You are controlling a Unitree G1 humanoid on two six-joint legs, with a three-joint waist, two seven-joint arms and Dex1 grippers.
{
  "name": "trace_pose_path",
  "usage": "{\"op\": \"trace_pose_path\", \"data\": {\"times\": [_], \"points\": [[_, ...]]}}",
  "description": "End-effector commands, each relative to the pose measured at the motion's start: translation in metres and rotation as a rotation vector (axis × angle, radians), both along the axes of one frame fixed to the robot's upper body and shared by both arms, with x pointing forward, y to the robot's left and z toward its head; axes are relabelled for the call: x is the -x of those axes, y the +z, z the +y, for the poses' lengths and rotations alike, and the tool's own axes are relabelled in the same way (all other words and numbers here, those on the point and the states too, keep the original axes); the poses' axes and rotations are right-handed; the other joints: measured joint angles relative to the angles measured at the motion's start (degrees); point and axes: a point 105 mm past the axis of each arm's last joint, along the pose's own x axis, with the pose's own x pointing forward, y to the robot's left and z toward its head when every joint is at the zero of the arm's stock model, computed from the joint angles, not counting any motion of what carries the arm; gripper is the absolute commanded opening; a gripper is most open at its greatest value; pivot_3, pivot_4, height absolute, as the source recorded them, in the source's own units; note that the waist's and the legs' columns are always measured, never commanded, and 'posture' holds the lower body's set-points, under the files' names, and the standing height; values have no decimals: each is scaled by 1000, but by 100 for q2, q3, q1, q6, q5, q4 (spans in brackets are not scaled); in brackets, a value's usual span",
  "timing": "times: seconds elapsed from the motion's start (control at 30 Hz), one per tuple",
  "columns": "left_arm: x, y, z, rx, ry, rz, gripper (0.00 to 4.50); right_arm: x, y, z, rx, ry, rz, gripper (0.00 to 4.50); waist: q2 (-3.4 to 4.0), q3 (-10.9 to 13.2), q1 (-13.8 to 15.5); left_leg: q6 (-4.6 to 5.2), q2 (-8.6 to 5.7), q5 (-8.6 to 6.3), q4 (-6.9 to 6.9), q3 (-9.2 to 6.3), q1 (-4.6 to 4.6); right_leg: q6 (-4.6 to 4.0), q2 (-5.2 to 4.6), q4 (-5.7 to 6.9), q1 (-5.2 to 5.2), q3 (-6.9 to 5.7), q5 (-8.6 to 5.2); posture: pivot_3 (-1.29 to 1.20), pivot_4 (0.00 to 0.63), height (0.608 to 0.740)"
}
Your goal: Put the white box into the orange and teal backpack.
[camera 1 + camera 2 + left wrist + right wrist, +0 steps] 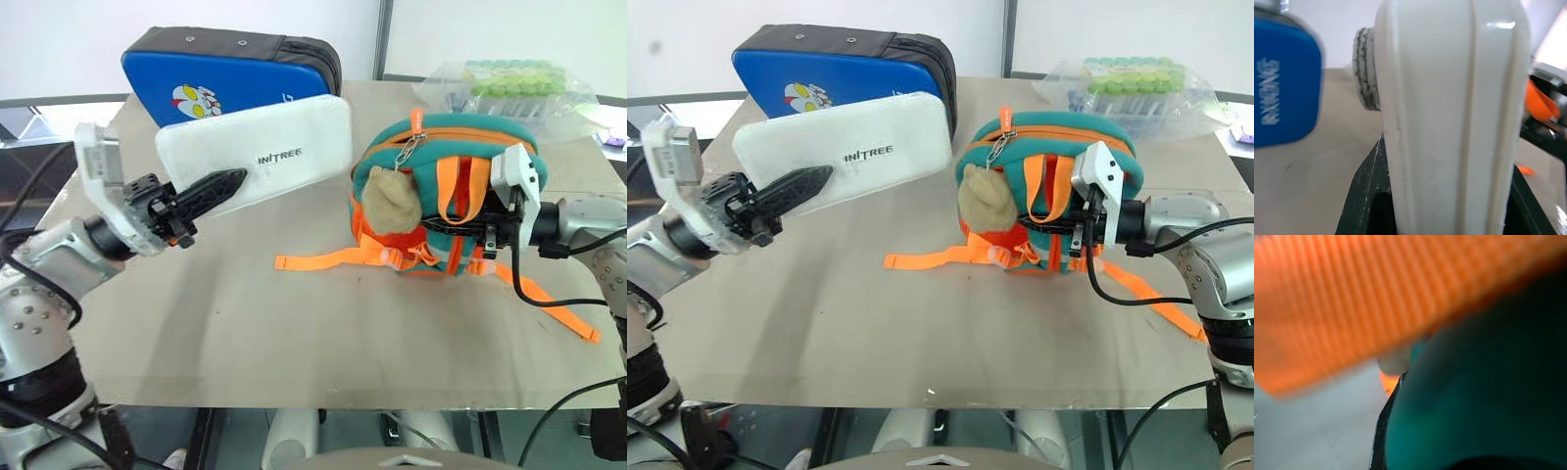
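Note:
The white box [284, 147], with black lettering on its lid, hangs tilted above the table, just left of the backpack. My left gripper [230, 181] is shut on its left end, with one black finger lying across the lid. In the left wrist view the box's edge [1449, 122] rises between the dark fingers [1364, 196]. The orange and teal backpack [377, 162] stands upright at the table's middle right, with a tan plush bear head [390, 203] on its front. My right gripper [480, 227] is at its right side, shut on teal fabric [1474, 406] beside an orange strap [1352, 298].
A big blue padded case [225, 69] stands behind the box at the back left. A clear bag of green-capped tubes [509, 83] lies at the back right. Orange straps trail over the table [294, 333] to the front left [313, 259] and right [558, 313] of the backpack.

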Motion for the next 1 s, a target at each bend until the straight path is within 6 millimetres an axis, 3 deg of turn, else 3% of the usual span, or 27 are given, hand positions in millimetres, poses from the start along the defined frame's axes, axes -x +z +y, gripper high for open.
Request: {"op": "trace_pose_path", "data": {"times": [0.03,0.13,0.4,0.6,0.7,0.77,1.0], "points": [[5,8,-15,-103,-68,-113,1013,5,13,-6,5,30,-55,162,1,0,-1,0,1,0,0,1,14,-10,0,0,11,0,-5,0,150,740],[0,0,-23,-213,-104,-171,1013,9,14,-8,14,52,-65,162,0,0,2,0,5,0,-1,2,51,-15,4,-1,49,0,-8,0,150,740],[-26,2,-28,-393,-202,-348,1013,23,18,-16,22,82,-79,162,1,1,96,0,2,-1,-4,0,47,6,4,-8,53,-4,3,0,150,740],[-48,5,-57,-499,-290,-464,1013,36,27,-6,2,161,-109,162,1,1,159,0,1,0,5,-13,38,8,4,-7,54,-17,3,0,150,740],[-57,11,-89,-540,-379,-540,1013,45,29,1,-3,228,-110,162,1,1,171,1,0,0,37,-34,12,10,5,-5,53,-40,4,0,150,740],[-59,12,-97,-559,-424,-569,1013,49,29,5,-4,253,-110,162,1,1,137,1,0,-1,56,-44,-6,11,6,-5,51,-48,5,0,150,740],[-80,36,-87,-571,-400,-655,1013,60,31,10,-11,312,-100,162,6,4,111,3,5,-2,54,-44,-10,11,10,11,37,-54,4,0,150,740]]}}
